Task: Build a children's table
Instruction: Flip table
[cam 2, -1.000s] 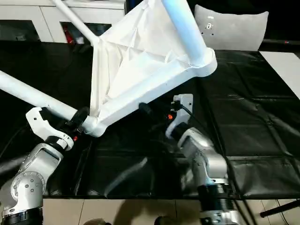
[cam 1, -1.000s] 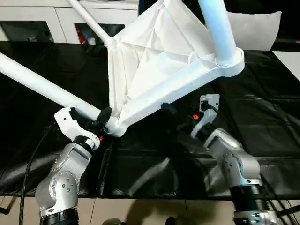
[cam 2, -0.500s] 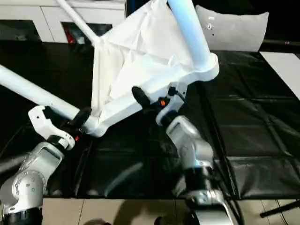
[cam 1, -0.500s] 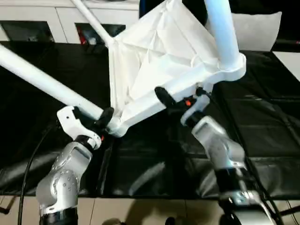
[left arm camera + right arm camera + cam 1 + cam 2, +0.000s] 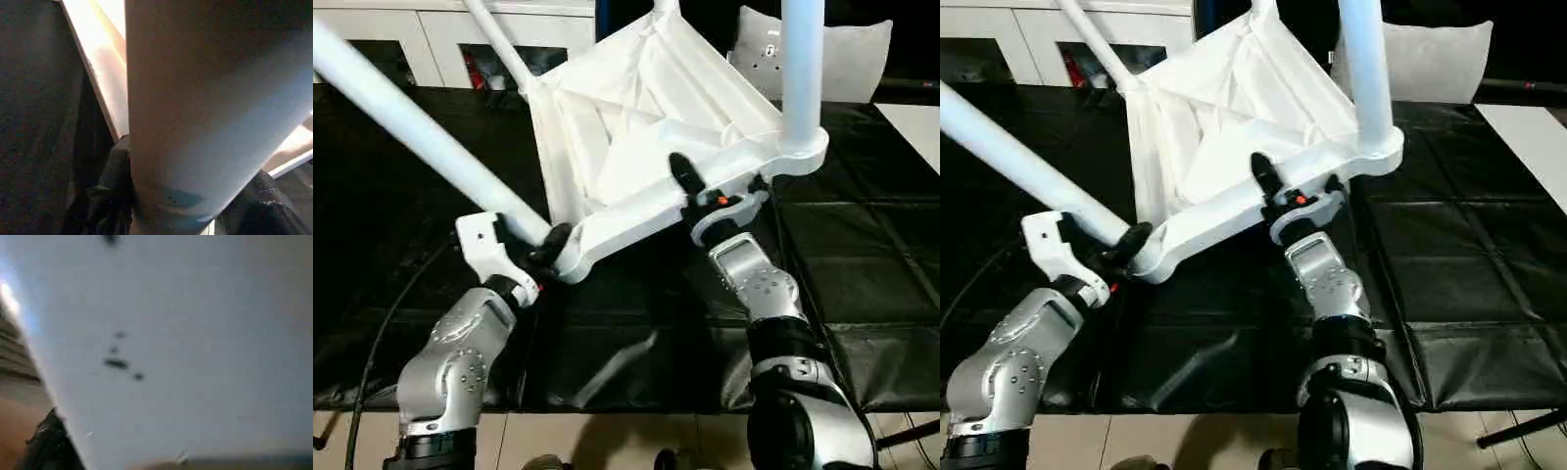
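Left gripper (image 5: 546, 245) clamps a children's table (image 5: 636, 147) leg; right gripper (image 5: 705, 191), apart, straddles its rim.

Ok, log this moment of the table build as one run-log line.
stage: table top tilted up, legs fitted | left gripper: shut on leg near corner socket | right gripper: straddling top's front rim | surface: black worktable

Both silver arms reach up and forward to the tilted children's table (image 5: 646, 117).

The left hand (image 5: 544, 245) sits at the table's near left corner, its black fingers (image 5: 113, 171) clamped on either side of the leg base. The right hand (image 5: 705, 191) is at the table's near edge, one finger (image 5: 683, 174) over the rim.
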You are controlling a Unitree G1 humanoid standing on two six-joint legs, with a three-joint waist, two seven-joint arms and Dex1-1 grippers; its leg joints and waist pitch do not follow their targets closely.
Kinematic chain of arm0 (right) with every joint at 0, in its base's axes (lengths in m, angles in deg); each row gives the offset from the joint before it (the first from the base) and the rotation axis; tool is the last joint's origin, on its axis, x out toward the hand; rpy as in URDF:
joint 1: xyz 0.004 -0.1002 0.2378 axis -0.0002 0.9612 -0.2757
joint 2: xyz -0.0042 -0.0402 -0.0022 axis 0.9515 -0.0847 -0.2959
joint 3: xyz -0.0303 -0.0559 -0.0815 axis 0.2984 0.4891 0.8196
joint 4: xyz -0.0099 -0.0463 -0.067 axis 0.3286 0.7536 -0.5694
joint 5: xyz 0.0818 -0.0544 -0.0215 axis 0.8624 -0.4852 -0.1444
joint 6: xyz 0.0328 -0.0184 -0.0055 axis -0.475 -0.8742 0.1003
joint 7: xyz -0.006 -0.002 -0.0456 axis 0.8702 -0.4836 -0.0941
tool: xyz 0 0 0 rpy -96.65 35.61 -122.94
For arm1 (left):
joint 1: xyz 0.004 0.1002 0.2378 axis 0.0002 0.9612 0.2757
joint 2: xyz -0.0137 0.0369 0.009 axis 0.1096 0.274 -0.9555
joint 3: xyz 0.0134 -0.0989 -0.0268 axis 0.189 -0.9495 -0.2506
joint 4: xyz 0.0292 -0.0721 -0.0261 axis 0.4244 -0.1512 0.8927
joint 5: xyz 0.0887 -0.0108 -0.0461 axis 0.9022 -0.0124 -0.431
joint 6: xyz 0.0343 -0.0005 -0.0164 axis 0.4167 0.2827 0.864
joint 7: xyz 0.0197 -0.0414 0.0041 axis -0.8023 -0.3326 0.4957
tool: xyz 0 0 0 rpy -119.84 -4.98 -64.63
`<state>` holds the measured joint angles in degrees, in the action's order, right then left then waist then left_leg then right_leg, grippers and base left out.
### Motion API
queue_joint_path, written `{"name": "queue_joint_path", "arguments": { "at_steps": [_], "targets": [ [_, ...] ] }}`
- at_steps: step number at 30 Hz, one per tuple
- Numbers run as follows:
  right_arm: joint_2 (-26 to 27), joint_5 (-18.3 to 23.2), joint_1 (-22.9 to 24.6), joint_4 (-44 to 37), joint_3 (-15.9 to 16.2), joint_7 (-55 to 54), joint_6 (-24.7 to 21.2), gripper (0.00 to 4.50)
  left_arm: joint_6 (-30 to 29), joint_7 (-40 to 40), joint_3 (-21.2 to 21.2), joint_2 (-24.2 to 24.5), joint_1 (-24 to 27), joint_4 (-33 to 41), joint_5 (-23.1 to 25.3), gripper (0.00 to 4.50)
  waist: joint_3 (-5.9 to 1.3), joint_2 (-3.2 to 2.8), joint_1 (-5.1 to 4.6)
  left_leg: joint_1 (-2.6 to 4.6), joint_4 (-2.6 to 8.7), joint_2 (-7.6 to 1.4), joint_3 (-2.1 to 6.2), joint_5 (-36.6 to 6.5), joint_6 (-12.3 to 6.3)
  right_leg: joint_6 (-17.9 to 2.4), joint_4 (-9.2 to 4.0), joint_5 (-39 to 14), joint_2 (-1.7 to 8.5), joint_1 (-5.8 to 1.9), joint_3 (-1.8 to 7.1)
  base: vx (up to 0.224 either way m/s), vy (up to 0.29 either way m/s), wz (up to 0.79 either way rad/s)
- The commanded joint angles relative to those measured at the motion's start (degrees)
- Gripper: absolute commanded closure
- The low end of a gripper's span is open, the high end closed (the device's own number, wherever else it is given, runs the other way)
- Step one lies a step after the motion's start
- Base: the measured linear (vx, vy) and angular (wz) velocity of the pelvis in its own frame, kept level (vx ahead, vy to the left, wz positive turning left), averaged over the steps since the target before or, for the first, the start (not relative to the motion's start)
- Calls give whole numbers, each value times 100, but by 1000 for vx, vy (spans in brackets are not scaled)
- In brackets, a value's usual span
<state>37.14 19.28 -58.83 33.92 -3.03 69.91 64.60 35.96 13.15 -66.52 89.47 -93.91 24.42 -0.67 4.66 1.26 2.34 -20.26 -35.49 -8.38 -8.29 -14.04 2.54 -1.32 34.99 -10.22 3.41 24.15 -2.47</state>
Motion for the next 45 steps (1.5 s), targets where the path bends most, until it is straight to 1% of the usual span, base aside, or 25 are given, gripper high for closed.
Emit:
{"name": "queue_joint_path", "arguments": {
  "at_steps": [1,3,4,6,7,8,9,10,11,18,20,21,25,27,30,31,32,33,34,35,36,37,39,43,45],
  "targets": [
    [72,185,-509,-158,183,340,-213,110,-387,318,629,-79,79,-458,-23,247,-387,56,28,-23,421,-369,21,301,-839,-1513,-339,-839,479,-367,253,0,0,0],
    [60,157,-527,-120,212,365,-247,117,-367,336,643,-70,54,-478,7,247,-391,54,36,-15,421,-370,20,294,-768,-1472,-335,-847,471,-359,251,0,0,0],
    [49,110,-544,-85,239,376,-245,125,-354,350,655,-61,40,-489,28,247,-391,26,46,-26,422,-369,27,321,-733,-1478,-323,-764,472,-363,252,0,0,0],
    [31,32,-568,-32,272,387,-228,143,-341,369,672,-49,29,-499,51,247,-392,40,46,-28,422,-368,24,317,-725,-1479,-326,-743,468,-362,250,0,0,0],
    [19,-19,-589,15,279,389,-207,149,-334,379,681,-45,25,-507,65,247,-409,18,56,-23,418,-369,31,331,-712,-1501,-313,-719,475,-369,246,0,0,0],
    [15,-31,-596,30,276,391,-203,154,-332,384,683,-46,24,-510,72,247,-406,35,55,-31,417,-367,24,332,-698,-1505,-316,-704,470,-370,246,0,0,0],
    [7,-125,-625,122,255,298,-52,161,-327,409,695,-42,21,-523,91,247,-411,22,58,-33,417,-366,28,334,-686,-1510,-311,-696,472,-376,245,0,0,0],
    [7,-123,-628,132,248,288,-44,172,-326,414,695,-42,20,-525,95,247,-410,29,53,-36,417,-366,24,319,-682,-1532,-313,-676,475,-376,245,0,0,0],
    [4,-119,-645,169,218,228,-16,172,-324,431,696,-43,14,-538,112,247,-415,9,61,-33,413,-367,25,324,-679,-1535,-309,-657,477,-379,245,0,0,0],
    [-26,-75,-701,250,176,167,-105,228,-258,456,723,-16,-15,-598,184,247,-444,16,73,-28,399,-373,24,417,-734,-1591,-283,-484,472,-388,239,0,0,0],
    [-32,-162,-737,310,156,205,-53,238,-137,477,827,64,-21,-619,356,247,-451,18,81,-27,395,-371,25,461,-761,-1591,-278,-447,471,-388,236,0,0,0],
    [-33,-168,-739,315,156,207,-49,244,-133,472,832,67,-21,-621,368,247,-464,34,83,-22,392,-372,24,479,-772,-1584,-275,-443,469,-391,233,0,0,0],
    [-72,-219,-779,399,116,153,76,252,5,457,736,13,-43,-685,429,247,-474,25,93,-26,377,-368,17,553,-792,-1626,-259,-371,476,-395,232,0,0,0],
    [-92,-209,-785,381,80,153,97,254,35,462,677,7,-47,-686,406,178,-478,27,100,-20,375,-369,13,520,-784,-1620,-263,-402,476,-393,231,0,0,0],
    [-110,-219,-774,342,73,149,97,255,1,529,650,28,-26,-649,305,175,-496,28,105,-25,367,-356,10,564,-769,-1609,-241,-355,466,-396,230,0,0,0],
    [-118,-240,-781,364,52,132,133,255,25,552,666,42,-6,-637,313,165,-526,32,98,-42,349,-348,22,733,-804,-1625,-206,-135,468,-416,230,0,0,0],
    [-121,-248,-785,382,42,130,157,255,45,568,674,50,8,-633,326,137,-549,18,106,-35,328,-341,22,853,-840,-1654,-183,47,470,-412,231,0,0,0],
    [-125,-250,-791,401,35,133,185,255,80,588,683,60,21,-626,351,134,-560,35,94,-63,304,-333,22,1018,-949,-1718,-149,335,455,-400,227,0,0,0],
    [-132,-270,-795,413,32,128,253,255,127,607,683,71,50,-604,368,134,-560,34,94,-63,292,-329,13,1030,-997,-1742,-148,388,450,-386,226,0,0,0],
    [-138,-274,-799,421,22,132,304,255,167,625,680,79,72,-592,381,127,-545,29,102,-80,289,-340,7,915,-1058,-1760,-172,233,461,-369,221,0,0,0],
    [-138,-274,-799,421,22,132,304,255,167,625,680,79,72,-592,381,127,-539,29,101,-87,287,-343,2,849,-1058,-1758,-182,127,465,-367,222,0,0,0],
    [-140,-277,-798,420,16,134,336,255,256,637,677,84,97,-579,410,95,-527,27,107,-92,290,-346,0,712,-1023,-1737,-201,-86,466,-364,221,0,0,0],
    [-173,-293,-800,410,-4,134,401,255,414,734,681,128,192,-471,415,88,-511,44,99,-98,310,-358,-1,501,-891,-1648,-231,-427,461,-368,219,0,0,0],
    [-313,-461,-814,398,9,153,526,256,611,1103,744,288,512,-59,329,43,-511,49,83,-92,313,-369,-1,479,-790,-1599,-209,-414,450,-356,222,0,0,0],
    [-390,-562,-815,371,42,118,615,256,622,1201,785,369,642,89,310,41,-504,39,81,-91,311,-365,-9,448,-791,-1607,-213,-415,446,-347,225,0,0,0]
  ]
}}
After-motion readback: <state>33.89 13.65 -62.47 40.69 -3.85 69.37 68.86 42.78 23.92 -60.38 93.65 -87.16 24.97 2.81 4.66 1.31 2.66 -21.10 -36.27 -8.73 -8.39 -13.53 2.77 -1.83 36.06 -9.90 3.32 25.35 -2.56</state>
